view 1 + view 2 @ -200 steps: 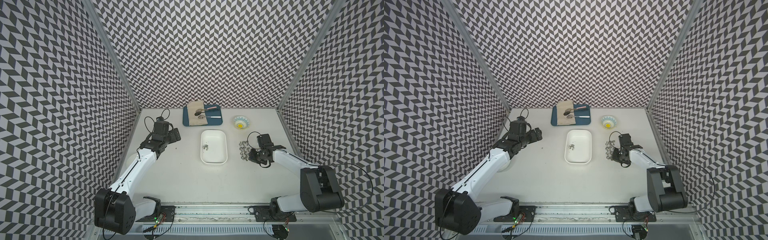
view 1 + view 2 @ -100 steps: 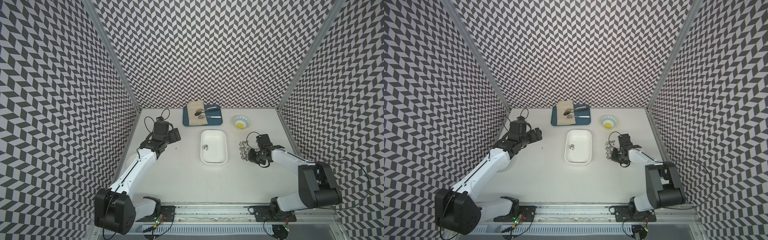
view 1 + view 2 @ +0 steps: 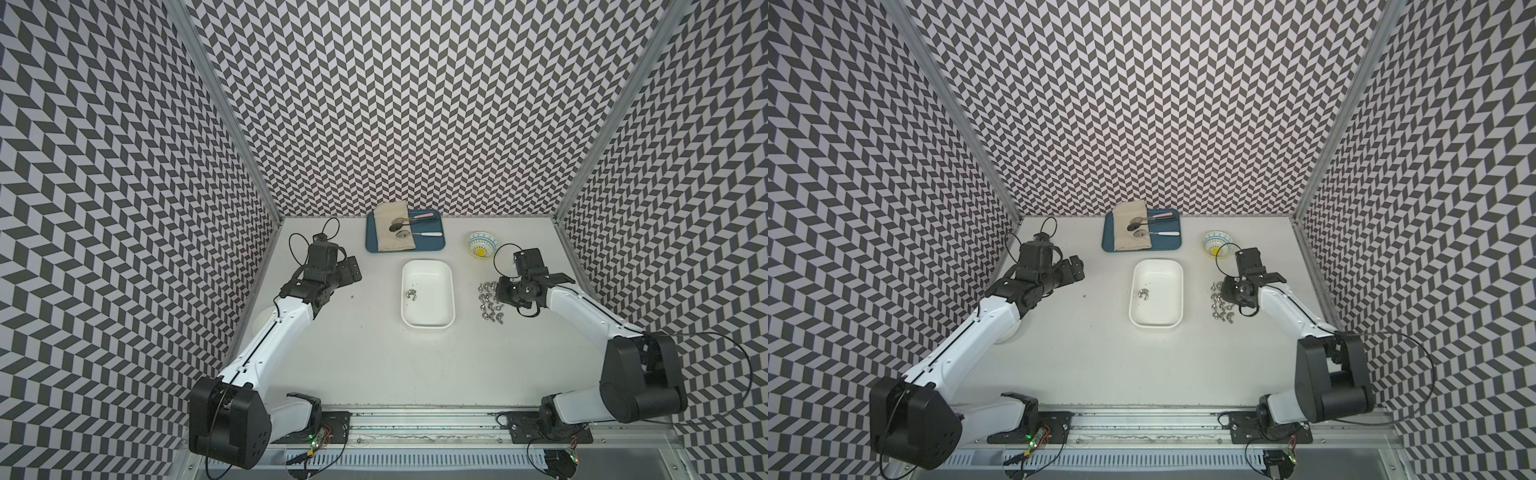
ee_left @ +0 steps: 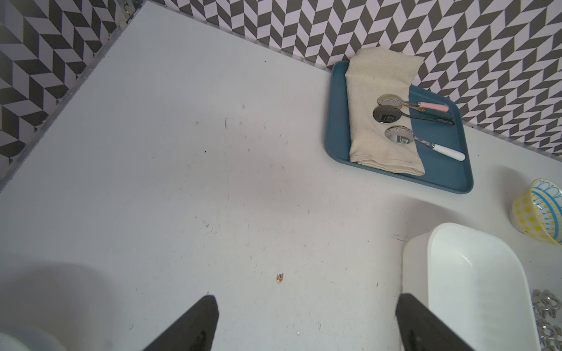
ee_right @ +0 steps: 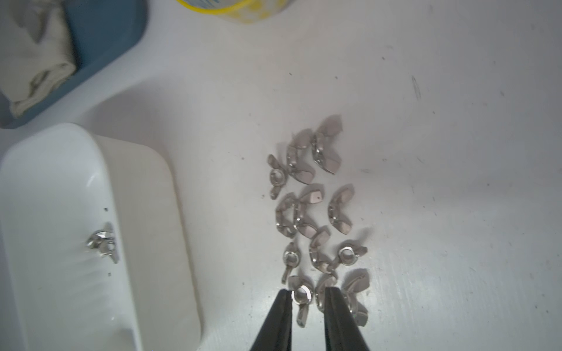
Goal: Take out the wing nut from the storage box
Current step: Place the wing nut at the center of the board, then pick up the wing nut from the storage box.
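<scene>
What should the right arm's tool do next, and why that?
Probably open the right tool wider and grip a wing nut. Its jaws stand slightly apart and empty, well above the nuts on the table, and one last wing nut lies in the storage box.

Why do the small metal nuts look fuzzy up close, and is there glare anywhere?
Right wrist view: the wing nuts are soft, out of focus, and the rim of the white tub glares bright. Left wrist view: crisp, the spoons mirror the patterned wall. Both top views: even light, only faint shadows on the table.
</scene>
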Robot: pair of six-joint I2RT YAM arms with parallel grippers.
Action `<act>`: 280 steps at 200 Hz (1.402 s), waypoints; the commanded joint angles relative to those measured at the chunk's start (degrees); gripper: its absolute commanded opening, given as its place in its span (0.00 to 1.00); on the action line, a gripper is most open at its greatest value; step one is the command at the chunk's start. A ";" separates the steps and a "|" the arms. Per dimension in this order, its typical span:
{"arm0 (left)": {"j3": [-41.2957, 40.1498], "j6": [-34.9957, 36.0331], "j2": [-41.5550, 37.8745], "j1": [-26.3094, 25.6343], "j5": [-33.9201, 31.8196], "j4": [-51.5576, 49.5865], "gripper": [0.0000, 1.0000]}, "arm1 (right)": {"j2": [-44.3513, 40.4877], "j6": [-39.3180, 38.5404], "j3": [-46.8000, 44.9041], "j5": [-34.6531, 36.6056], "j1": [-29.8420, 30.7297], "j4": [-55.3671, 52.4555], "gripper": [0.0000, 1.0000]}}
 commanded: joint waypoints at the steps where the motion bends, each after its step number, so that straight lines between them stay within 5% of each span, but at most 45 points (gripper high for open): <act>1: 0.83 0.27 -0.45 0.18 0.76 -0.04 0.95 | -1.45 0.34 3.82 1.56 3.78 -1.22 0.24; 62: 0.59 0.18 -0.79 0.18 0.90 -0.34 0.95 | 9.92 0.89 18.11 0.40 20.05 2.15 0.25; 120: -0.77 0.01 -2.53 0.18 0.59 -0.92 0.95 | 24.96 -0.98 29.32 1.91 28.04 2.67 0.25; 280: -1.20 -0.25 -3.17 0.18 -0.42 -1.27 0.95 | 39.83 -3.82 35.46 8.13 31.07 1.42 0.24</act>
